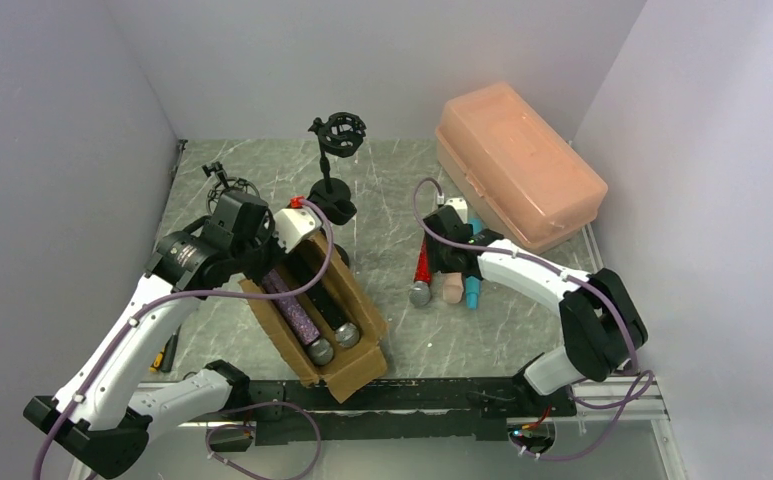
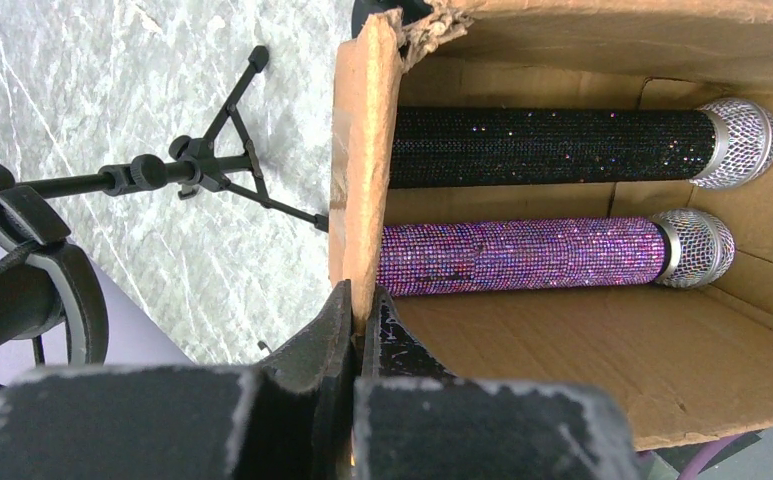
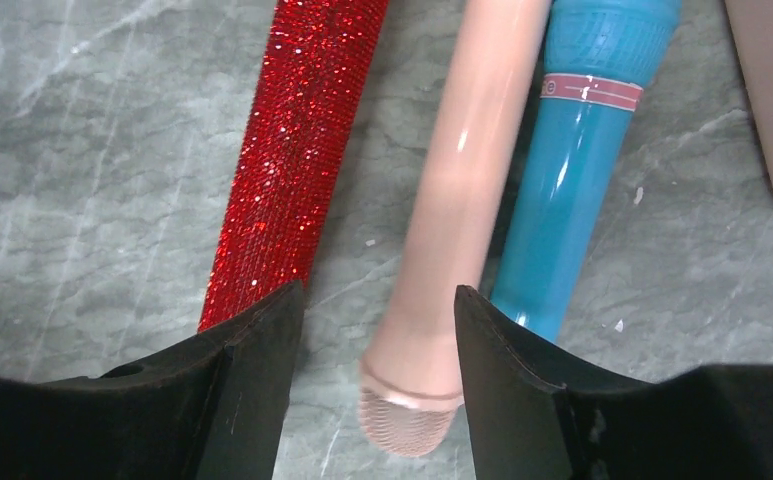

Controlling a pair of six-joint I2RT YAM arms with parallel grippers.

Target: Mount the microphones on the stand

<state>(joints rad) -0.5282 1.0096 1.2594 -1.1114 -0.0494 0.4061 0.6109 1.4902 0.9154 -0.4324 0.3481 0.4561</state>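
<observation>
while the left gripper (image 2: 360, 320) is clamping the cardboard box (image 2: 362, 180) wall, the purple microphone (image 2: 522, 255) and black microphone (image 2: 552, 147) are lying inside that box. right of the box, the right gripper (image 3: 379, 300) is hovering, fingers spread, over the peach microphone (image 3: 462, 200).

Glittery red microphone (image 3: 292, 150), grey-marbled table (image 3: 82, 150)

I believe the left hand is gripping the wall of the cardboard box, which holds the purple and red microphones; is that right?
Not quite: the box holds the purple mic and the black mic, not the red one, as the left wrist view shows. The red mic lies on the table. The left hand does grip the box wall.
</observation>
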